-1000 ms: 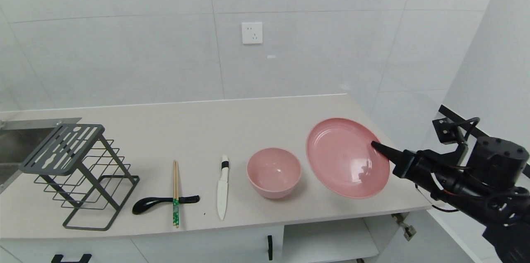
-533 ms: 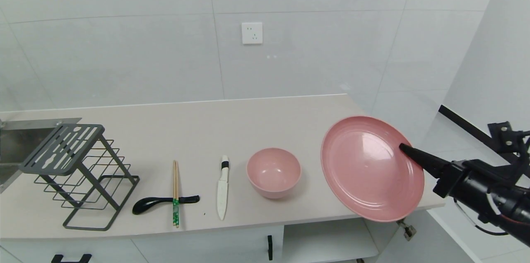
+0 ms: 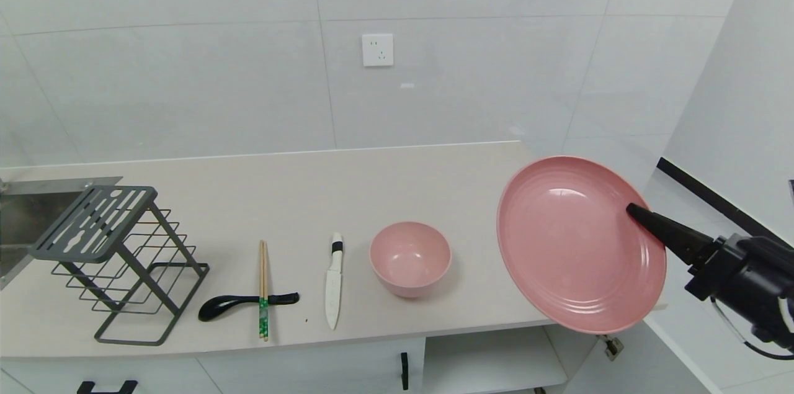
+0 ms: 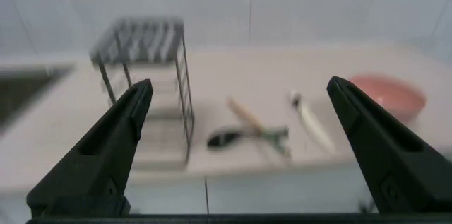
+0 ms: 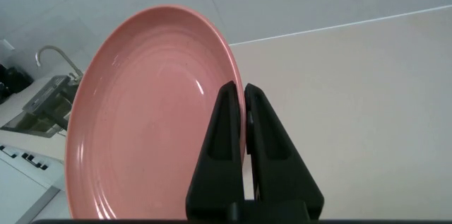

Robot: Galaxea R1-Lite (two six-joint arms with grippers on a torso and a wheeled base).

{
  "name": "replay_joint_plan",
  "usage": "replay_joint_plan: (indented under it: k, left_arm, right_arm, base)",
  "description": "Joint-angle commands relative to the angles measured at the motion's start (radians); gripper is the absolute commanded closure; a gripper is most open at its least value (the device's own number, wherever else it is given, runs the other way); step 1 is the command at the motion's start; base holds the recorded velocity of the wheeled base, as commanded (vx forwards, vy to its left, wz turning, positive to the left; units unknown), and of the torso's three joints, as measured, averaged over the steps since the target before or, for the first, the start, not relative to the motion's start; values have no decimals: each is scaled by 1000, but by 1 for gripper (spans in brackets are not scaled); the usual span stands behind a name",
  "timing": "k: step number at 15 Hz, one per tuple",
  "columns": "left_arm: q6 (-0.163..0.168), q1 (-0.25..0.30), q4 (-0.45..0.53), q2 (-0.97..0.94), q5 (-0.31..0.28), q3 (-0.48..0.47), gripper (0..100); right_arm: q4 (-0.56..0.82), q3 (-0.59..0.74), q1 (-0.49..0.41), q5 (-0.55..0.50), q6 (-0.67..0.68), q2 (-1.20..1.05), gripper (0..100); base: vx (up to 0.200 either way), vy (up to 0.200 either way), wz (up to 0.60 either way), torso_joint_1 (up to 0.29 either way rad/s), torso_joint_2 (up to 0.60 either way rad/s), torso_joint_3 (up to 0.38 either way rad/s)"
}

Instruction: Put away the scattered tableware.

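Where the surface point(image 3: 310, 195) ends at the lower right of the head view, the right gripper point(image 3: 631, 210) is pinched shut on the rim of a pink plate point(image 3: 570, 239). The plate is tilted steeply, its hollow face towards the camera, and its lower edge overlaps the surface's front right corner in the picture. From the right wrist, the right gripper point(image 5: 237, 91) shows both black fingers pressed close on the plate point(image 5: 148, 111) rim.

From the left wrist, the left gripper point(image 4: 239, 86) has its fingers spread wide with nothing between them.

A row of tableware lies along the front of the surface. At lower left centre a black spoon point(image 3: 239, 303) lies sideways, with a pair of wooden chopsticks point(image 3: 263, 288) laid across its handle. Just right of them a white knife point(image 3: 334, 279) points its blade at the front edge. Right of the knife stands a pink bowl point(image 3: 410, 257), upright, near the plate but apart from it. At far left stands a dark wire rack point(image 3: 111, 245).

Behind the rack, at the left edge, is a sink point(image 3: 25, 214). On the tiled wall at upper centre sits a white socket point(image 3: 378, 49).
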Motion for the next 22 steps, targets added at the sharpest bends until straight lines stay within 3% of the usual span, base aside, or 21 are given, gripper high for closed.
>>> replay_joint_plan:
  k: [1,4,7,11,12,14,15,16,18,20,22]
  left_arm:
    - [-7,0,-131,1,-1,-44,0]
    - [-55,-3,-20,9,-64,-74,0]
    - [-61,-9,78,107,-83,-198,0]
    - [-69,-54,41,417,-86,-386,0]
    - [-86,-49,6,478,-80,-414,0]
    - [-89,-54,-17,527,-89,-426,0]
    - [-89,-66,-25,619,-112,-436,0]
    - [-99,-75,-25,672,-181,-437,0]
    - [-148,-72,-36,748,-285,-446,0]
    - [-147,-77,-52,823,-314,-452,0]
    - [-147,-133,-105,889,-330,-452,0]
  right_arm:
    - [-1,-5,4,0,-1,45,100]
    - [-1,-5,6,0,-1,57,100]
    - [-1,-7,4,0,-1,57,100]
    - [-1,-10,4,5,1,58,100]
    - [-1,-10,4,5,1,58,100]
    - [-1,-10,3,5,1,60,100]
    - [-1,-10,3,5,1,60,100]
    - [-1,-10,3,5,1,60,100]
    - [-1,-10,-3,5,1,60,100]
    - [-1,-10,-8,5,2,60,100]
    - [-1,-10,-8,5,2,58,100]
  base:
    - [0,0,0,0,0,0]
    - [0,0,0,0,0,0]
    - [0,0,0,0,0,0]
    - [0,0,0,0,0,0]
    - [0,0,0,0,0,0]
    - [0,0,0,0,0,0]
    - [0,0,0,0,0,0]
    - [0,0,0,0,0,0]
    - [0,0,0,0,0,0]
    - [0,0,0,0,0,0]
    - [0,0,0,0,0,0]
